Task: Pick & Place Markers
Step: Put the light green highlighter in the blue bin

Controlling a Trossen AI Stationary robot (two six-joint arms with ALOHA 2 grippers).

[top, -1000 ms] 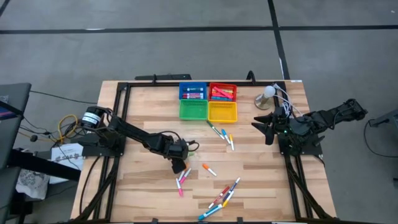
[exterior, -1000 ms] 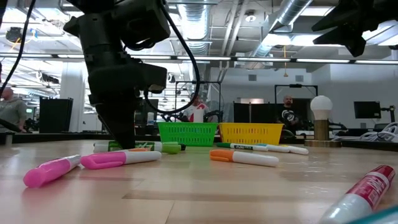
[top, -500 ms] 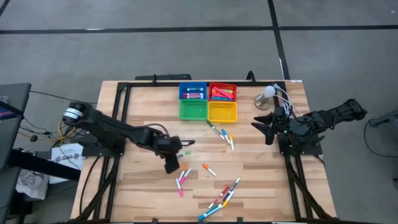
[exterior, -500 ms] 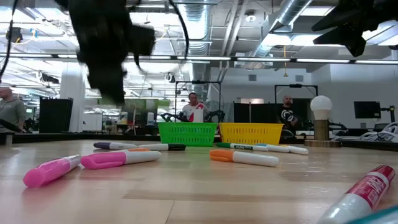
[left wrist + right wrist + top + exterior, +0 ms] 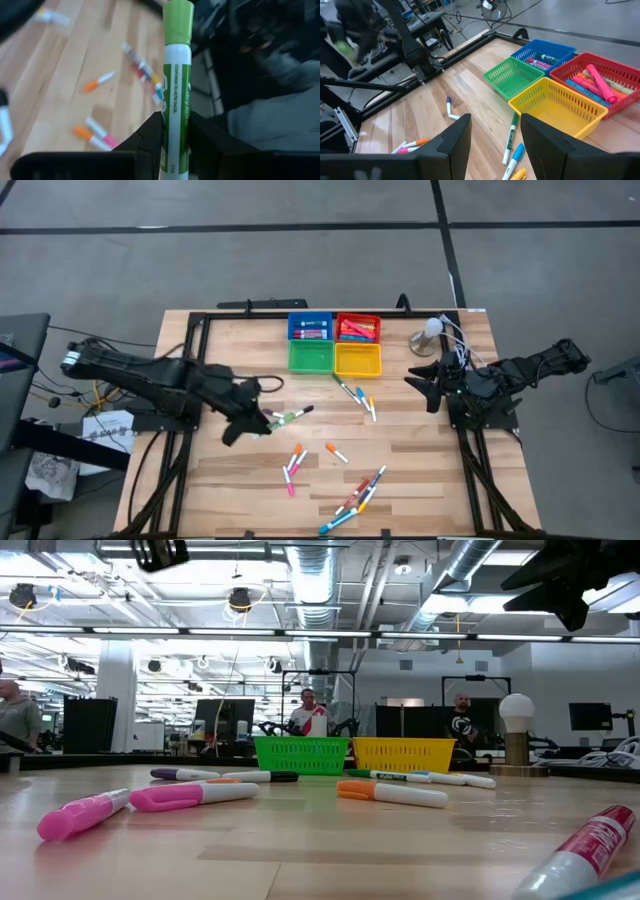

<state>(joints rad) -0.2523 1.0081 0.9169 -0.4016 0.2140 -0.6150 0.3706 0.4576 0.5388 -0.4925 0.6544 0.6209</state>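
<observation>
Up and away swings the left claw [image 5: 262,420], clamped on a green marker [image 5: 176,90], lifted to clear the bench [image 5: 420,470], short of the green tray [image 5: 311,357].

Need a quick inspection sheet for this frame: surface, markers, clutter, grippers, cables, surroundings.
Surface: wooden table, black frame round it.
Job's things: green marker held by the left gripper; loose markers scattered at the table's middle and near edge; more lie in the blue tray and red tray; green tray and yellow tray look empty.
Clutter: white bulb-shaped lamp by the trays.
Grippers: left gripper shut on the green marker, raised over the table's left part; right gripper open, waiting at the right edge.
Cables: bundle off the table's left side.
Surroundings: people in the room behind.
</observation>
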